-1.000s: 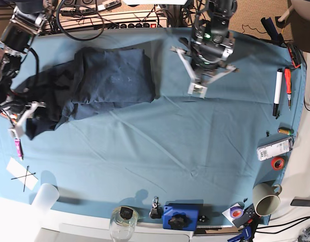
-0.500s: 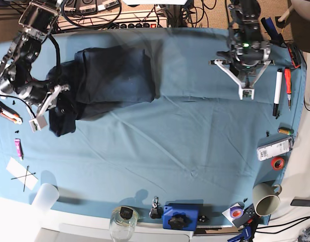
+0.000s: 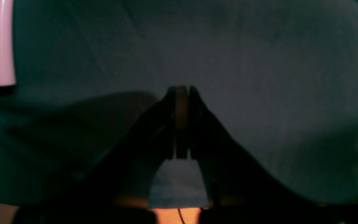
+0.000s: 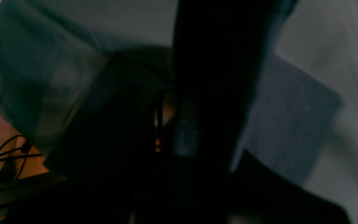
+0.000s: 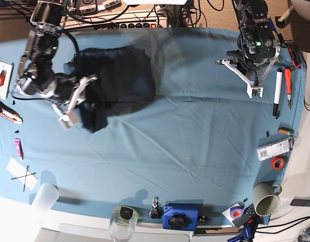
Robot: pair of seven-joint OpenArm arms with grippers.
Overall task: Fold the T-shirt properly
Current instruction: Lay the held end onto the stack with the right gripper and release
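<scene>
The dark navy T-shirt [image 5: 119,75] lies bunched and partly folded on the teal table cloth [image 5: 185,136] at the back left. My right gripper [image 5: 74,112] sits at the shirt's near-left corner, shut on a fold that hangs dark beside it. In the right wrist view that fold [image 4: 216,77] fills the middle as a black strip, and a flatter part of the shirt [image 4: 291,124] lies behind it. My left gripper [image 5: 256,91] is far off at the back right, shut and empty over bare cloth. Its fingertips [image 3: 181,93] are pressed together.
A white marker [image 5: 278,93] and a red screwdriver [image 5: 288,86] lie just right of my left gripper. Near the right edge are a white box [image 5: 274,148], a tape roll [image 5: 278,163] and a mug [image 5: 265,198]. Along the front edge stand a blue object [image 5: 180,217], a glass jar [image 5: 123,222] and a paper cup [image 5: 45,196].
My right gripper has carried the shirt's fold from the left table edge rightward and over the shirt. My left arm has shifted a little further right at the back.
</scene>
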